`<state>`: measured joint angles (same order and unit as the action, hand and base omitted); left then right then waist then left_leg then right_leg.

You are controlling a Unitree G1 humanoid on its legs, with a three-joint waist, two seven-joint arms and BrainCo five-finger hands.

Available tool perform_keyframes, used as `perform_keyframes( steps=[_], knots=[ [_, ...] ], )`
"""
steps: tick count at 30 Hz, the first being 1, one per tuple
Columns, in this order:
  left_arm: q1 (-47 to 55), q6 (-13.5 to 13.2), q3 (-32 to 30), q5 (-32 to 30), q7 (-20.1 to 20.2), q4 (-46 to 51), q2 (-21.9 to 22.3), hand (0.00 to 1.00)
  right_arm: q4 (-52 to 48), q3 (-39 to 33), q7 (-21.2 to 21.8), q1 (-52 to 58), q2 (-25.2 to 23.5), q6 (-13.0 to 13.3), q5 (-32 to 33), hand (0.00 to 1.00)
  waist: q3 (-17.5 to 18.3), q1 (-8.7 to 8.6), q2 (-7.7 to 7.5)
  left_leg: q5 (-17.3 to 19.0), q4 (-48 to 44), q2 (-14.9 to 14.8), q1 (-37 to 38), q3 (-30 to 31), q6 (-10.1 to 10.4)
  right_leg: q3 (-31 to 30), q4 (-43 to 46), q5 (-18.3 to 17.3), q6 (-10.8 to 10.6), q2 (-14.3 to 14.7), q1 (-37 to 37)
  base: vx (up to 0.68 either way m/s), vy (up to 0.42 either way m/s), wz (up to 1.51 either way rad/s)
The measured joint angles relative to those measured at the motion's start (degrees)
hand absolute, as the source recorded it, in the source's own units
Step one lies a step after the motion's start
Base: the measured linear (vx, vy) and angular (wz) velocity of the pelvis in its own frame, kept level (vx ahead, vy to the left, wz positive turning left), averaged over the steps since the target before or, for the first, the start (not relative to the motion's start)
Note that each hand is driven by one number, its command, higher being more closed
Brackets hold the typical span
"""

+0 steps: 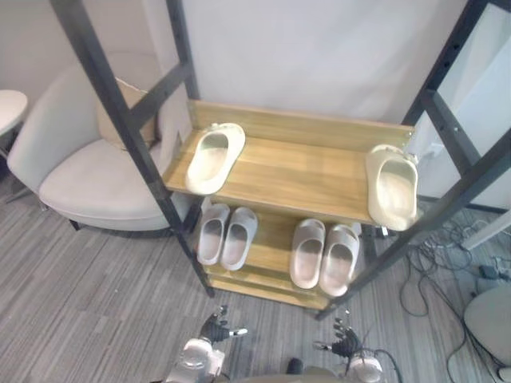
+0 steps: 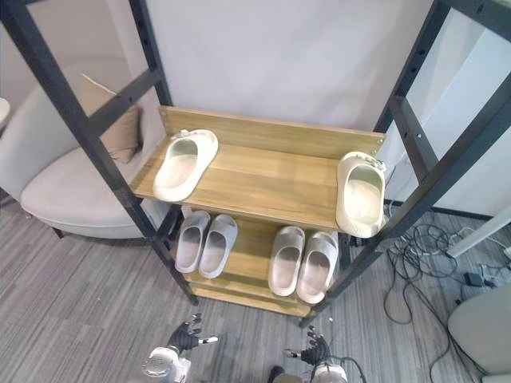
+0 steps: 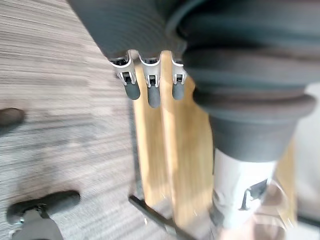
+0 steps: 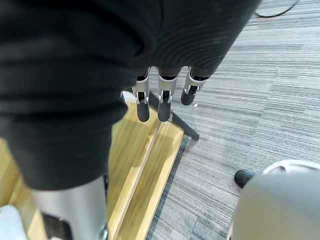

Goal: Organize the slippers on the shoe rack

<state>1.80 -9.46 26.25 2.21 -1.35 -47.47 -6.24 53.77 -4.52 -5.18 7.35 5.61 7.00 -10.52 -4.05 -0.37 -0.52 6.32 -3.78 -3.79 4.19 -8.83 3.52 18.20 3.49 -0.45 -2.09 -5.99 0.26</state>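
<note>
Carpet [image 1: 80, 295], rack [image 1: 121, 108] against wall. Top shelf [image 1: 299, 171]: 2 cream slippers, left slipper [image 1: 214, 157] and right slipper [image 1: 393, 185], at opposite ends, well apart. Lower shelf [image 1: 272, 239]: 2 grey pairs [image 1: 227, 234], each side by side. Left hand [image 1: 215, 327], right hand [image 1: 345, 345]: low before rack, fingers straight, empty. Your step: likely approach. Next, raise 1 hand to bring the cream 2 together.

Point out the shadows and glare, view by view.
Left eye view: soft, even light; the upper shelf shades the lower slippers. Right wrist view: a pale sheen streaks the wooden board past the right hand. Left wrist view: the wooden board glares bright past the left hand.
</note>
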Motion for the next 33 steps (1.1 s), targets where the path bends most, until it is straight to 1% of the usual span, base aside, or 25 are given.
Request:
perform_keyframes(
  steps=[1, 2, 4, 5, 6, 7, 9, 10, 11, 12, 13, 14, 15, 17, 18, 19, 20, 21, 22, 25, 28, 33],
  knots=[
    [0.09, -0.06, 0.77, 0.0, 0.46, 1.36, -0.03, 0.0, 0.19, -0.13, -0.01, 0.0, 0.03, 0.0, 0.47, 0.0, 0.0, 0.01, -0.01, -0.17, 0.3, 0.07, -0.06, 0.07, -0.01, 0.01, -0.21, 0.21, 0.08, 0.01, 0.0, -0.06, 0.006, 0.04],
    [0.24, -0.23, 2.72, 0.07, 0.8, 4.58, -0.32, 0.0, 0.85, -0.91, -0.11, -0.06, 0.01, 0.03, 1.62, 0.0, 0.06, -0.01, 0.03, -0.44, 0.94, 0.21, -0.02, 0.13, -0.18, 0.02, -0.91, 0.69, -0.14, 0.1, 0.08, -0.05, 0.002, -0.01],
    [0.7, -0.4, 5.18, 0.11, 1.77, 10.37, -0.99, 0.0, 1.75, -2.19, -0.51, -0.07, 0.05, -0.26, 1.93, 0.0, 0.09, -0.06, 0.1, -1.0, 1.75, 0.4, 0.01, 0.23, -0.32, 0.09, -1.78, 1.1, -0.4, 0.15, 0.2, -0.02, -0.001, 0.0],
    [1.34, -0.77, 6.34, 0.26, 2.15, 14.29, -1.34, 0.0, 2.3, -2.19, -0.54, -0.03, 0.06, -0.38, 2.03, 0.0, 0.19, -0.11, 0.2, -1.22, 1.91, 0.45, 0.06, 0.28, -0.39, 0.13, -2.02, 1.26, -0.4, 0.17, 0.23, -0.02, -0.007, 0.07],
    [2.12, -1.43, 7.97, 0.48, 3.38, 20.64, -2.16, 0.0, 3.88, -2.18, -0.55, 0.3, 0.58, -0.78, 2.06, 0.0, 0.24, -0.19, 0.33, -1.36, 2.45, 0.51, 0.37, 0.64, -0.44, 0.43, -2.34, 1.3, -0.44, 0.2, 0.75, -0.01, -0.006, 0.07],
    [2.31, -1.44, 8.27, 0.64, 3.57, 21.76, -2.29, 0.0, 4.11, -2.18, -0.55, 0.52, 0.6, -0.89, 2.06, 0.0, 0.27, -0.19, 0.36, -1.4, 2.64, 0.52, 0.56, 0.71, -0.46, 0.47, -2.47, 1.31, -0.45, 0.23, 0.92, 0.02, -0.016, 0.1],
    [3.62, -2.44, 10.47, 3.42, 5.22, 32.12, -3.19, 0.0, 4.74, -2.18, -0.54, 2.77, 1.15, -1.14, 2.18, 0.0, 0.87, -0.15, 1.03, -1.53, 3.62, 0.58, 1.28, 1.25, -0.54, 0.87, -3.23, 1.28, -0.48, 0.45, 1.79, 0.04, -0.018, 0.08],
    [3.61, -2.56, 10.74, 3.76, 5.33, 33.06, -3.3, 0.0, 4.82, -2.06, -0.56, 2.94, 1.22, -1.15, 2.17, 0.0, 0.93, -0.15, 1.08, -1.53, 3.68, 0.58, 1.28, 1.3, -0.54, 0.9, -3.3, 1.28, -0.48, 0.47, 1.81, 0.03, -0.01, 0.06],
    [3.59, -3.0, 11.28, 4.71, 5.56, 36.45, -3.6, 0.0, 5.29, -2.16, -0.62, 3.17, 1.29, -1.04, 2.34, 0.0, 0.97, -0.16, 1.15, -1.53, 3.75, 0.58, 1.16, 1.42, -0.54, 1.03, -3.67, 1.31, -0.48, 0.54, 1.85, 0.04, -0.012, 0.04],
    [3.33, -3.55, 11.48, 5.71, 5.71, 40.18, -3.64, 0.0, 5.74, -2.07, -0.61, 3.33, 1.44, -1.01, 2.67, 0.0, 1.26, -0.29, 1.61, -1.55, 3.77, 0.55, 1.03, 1.56, -0.55, 1.17, -3.83, 1.39, -0.47, 0.66, 1.82, 0.05, -0.015, 0.04],
    [3.27, -3.72, 11.46, 5.94, 5.77, 42.08, -3.58, 0.0, 5.74, -1.99, -0.61, 3.37, 1.51, -1.0, 2.68, 0.0, 1.39, -0.34, 1.66, -1.6, 3.78, 0.51, 1.06, 1.63, -0.46, 1.27, -3.85, 1.39, -0.45, 0.76, 1.81, 0.06, -0.022, 0.05],
    [3.19, -4.08, 11.49, 6.64, 5.65, 44.66, -3.56, 0.0, 5.77, -1.85, -0.6, 3.51, 1.62, -0.99, 2.67, 0.0, 1.59, -0.41, 1.36, -1.63, 4.04, 0.44, 1.11, 1.7, -0.44, 1.37, -3.93, 1.58, -0.13, 0.91, 1.81, 0.07, -0.017, 0.04],
    [2.32, -4.42, 11.41, 7.07, 5.15, 48.0, -3.6, 0.0, 5.82, -1.5, -0.62, 3.83, 1.78, -1.0, 2.64, 0.0, 2.18, -0.36, 1.5, -1.82, 4.86, 0.41, 1.71, 1.76, -0.31, 1.5, -4.1, 1.63, -0.05, 1.11, 2.02, 0.06, -0.013, 0.04],
    [0.5, -4.89, 11.19, 7.08, 4.95, 49.35, -3.69, 0.0, 5.88, -1.06, -0.65, 3.83, 1.93, -1.01, 2.64, 0.0, 2.14, -0.31, 1.44, -1.92, 4.94, 0.45, 1.93, 1.86, -0.26, 1.73, -4.49, 1.66, -0.02, 1.26, 2.62, 0.07, -0.005, 0.05],
    [-2.26, -5.15, 10.7, 7.05, 4.23, 50.14, -3.71, 0.0, 5.87, 0.01, -0.66, 3.77, 2.23, -1.02, 2.57, 0.0, 2.39, -0.31, 1.25, -1.91, 5.07, 0.5, 2.01, 1.94, -0.26, 1.88, -5.05, 1.74, 0.05, 1.4, 2.96, 0.07, -0.004, 0.05],
    [-2.82, -5.21, 10.58, 7.05, 3.93, 50.27, -3.71, 0.0, 5.86, 0.39, -0.66, 3.74, 2.28, -1.02, 2.57, 0.0, 2.42, -0.31, 1.23, -1.92, 5.14, 0.5, 2.02, 1.91, -0.26, 1.87, -5.1, 1.75, 0.06, 1.43, 2.96, 0.04, -0.001, 0.02],
    [-4.85, -5.38, 10.04, 6.93, 3.1, 50.3, -3.67, 0.0, 5.84, 0.83, -0.64, 3.66, 2.39, -1.01, 2.56, 0.0, 2.47, -0.31, 1.17, -1.92, 5.26, 0.51, 2.01, 1.89, -0.26, 1.87, -5.32, 1.84, 0.08, 1.49, 2.97, 0.05, 0.003, -0.05],
    [-7.71, -5.43, 8.28, 6.24, 1.33, 50.28, -3.71, 0.0, 5.83, 0.86, -0.63, 3.53, 2.65, -1.01, 2.51, 0.0, 2.62, -0.38, 1.09, -1.92, 5.47, 0.51, 2.03, 1.66, -0.26, 1.66, -5.91, 2.18, 0.17, 1.7, 2.99, 0.04, 0.003, -0.05],
    [-7.96, -5.43, 8.07, 6.13, 1.18, 50.26, -3.71, 0.0, 5.83, 0.9, -0.63, 3.52, 2.65, -1.01, 2.51, 0.0, 2.61, -0.4, 1.07, -1.92, 5.5, 0.5, 2.05, 1.63, -0.26, 1.63, -5.93, 2.19, 0.17, 1.71, 2.99, 0.03, 0.0, -0.07],
    [-12.07, -5.43, 3.61, 2.95, -2.01, 49.97, -4.14, 0.0, 5.69, 1.54, -0.46, 3.35, 2.63, -1.01, 2.5, 0.0, 2.32, -0.66, 0.56, -1.91, 5.55, 0.49, 2.55, 1.35, -0.27, 1.16, -6.32, 2.53, 0.34, 1.87, 3.11, 0.03, 0.001, -0.07],
    [-17.07, -5.45, -2.52, 0.46, -4.25, 46.51, -5.15, 0.0, 5.61, 2.08, -0.03, 3.15, 2.77, -1.02, 2.35, 0.0, 2.28, -0.69, 0.39, -1.85, 5.57, 0.64, 2.97, 0.33, -0.34, 0.15, -8.11, 3.66, 0.38, 2.06, 3.82, -0.01, 0.011, -0.15],
    [-24.4, -4.91, -12.38, -2.02, -9.03, 37.03, -9.94, 0.0, 5.46, 2.4, 1.07, 2.49, 2.77, -1.23, 1.67, 0.0, 2.01, -2.14, 0.11, -1.79, 5.44, 0.57, 2.96, -1.09, -0.27, -1.38, -8.55, 4.46, 0.49, 2.26, 3.57, -0.05, 0.003, -0.17]
  ],
)
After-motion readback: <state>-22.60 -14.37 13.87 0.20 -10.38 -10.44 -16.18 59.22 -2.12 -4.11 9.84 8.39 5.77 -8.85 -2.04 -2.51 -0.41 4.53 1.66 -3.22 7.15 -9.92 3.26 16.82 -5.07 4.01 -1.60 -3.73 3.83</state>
